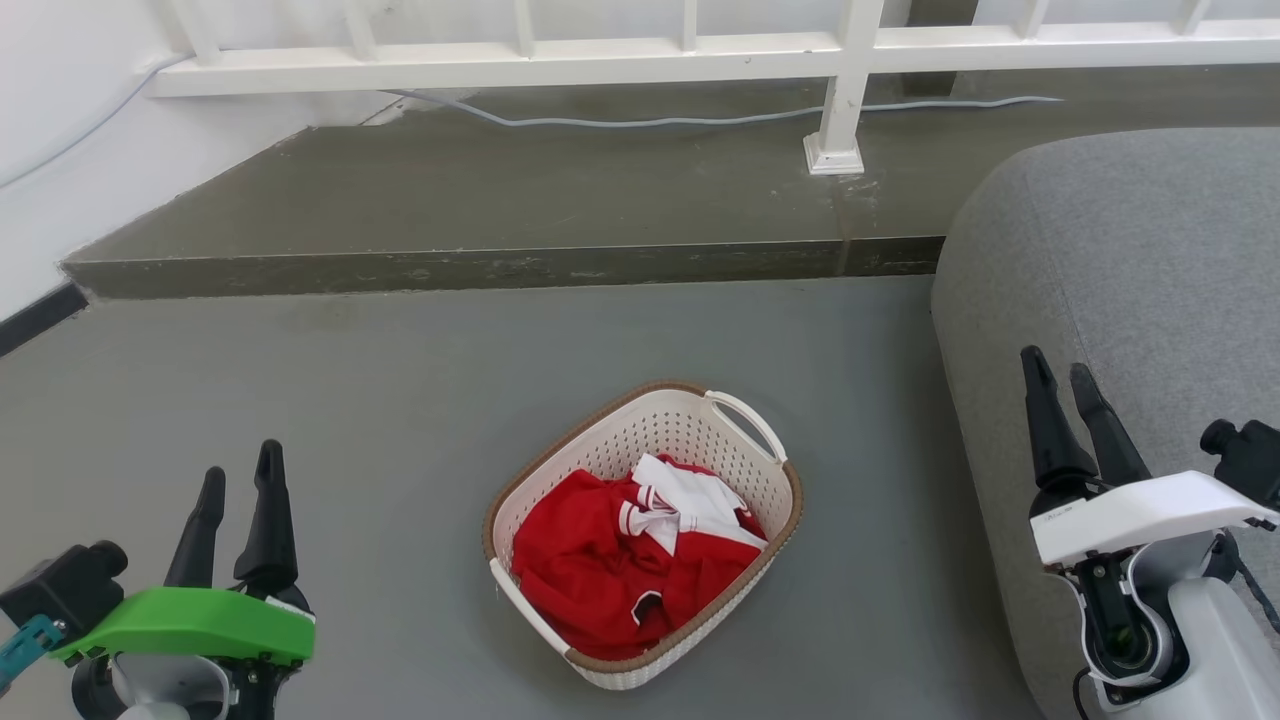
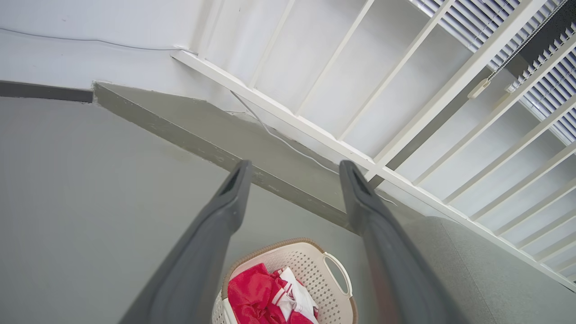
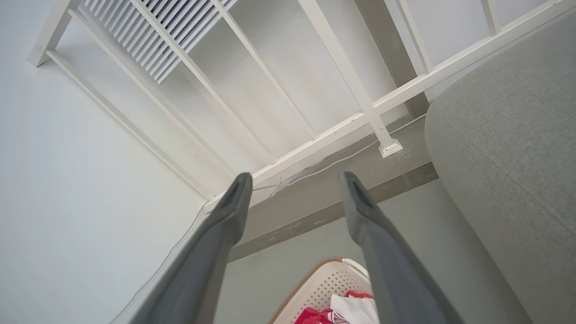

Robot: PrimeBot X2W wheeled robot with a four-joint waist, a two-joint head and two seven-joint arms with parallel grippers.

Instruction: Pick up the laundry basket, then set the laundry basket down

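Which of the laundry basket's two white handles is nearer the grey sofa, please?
The far-right handle of the laundry basket, at the end facing the sofa; the near-left handle sits at the opposite end.

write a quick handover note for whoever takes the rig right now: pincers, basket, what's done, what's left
Left pincer: open, empty, low on the robot's left, apart from the basket.
Right pincer: open, empty, on the robot's right, in front of the grey sofa.
Laundry basket: upright on the floor between the arms, turned at an angle, red and white clothes inside. Far handle faces the sofa side; near handle faces the left arm.
Done: nothing gripped; the pick-up looks not yet begun.
Left: take the basket, lift it, set it down.
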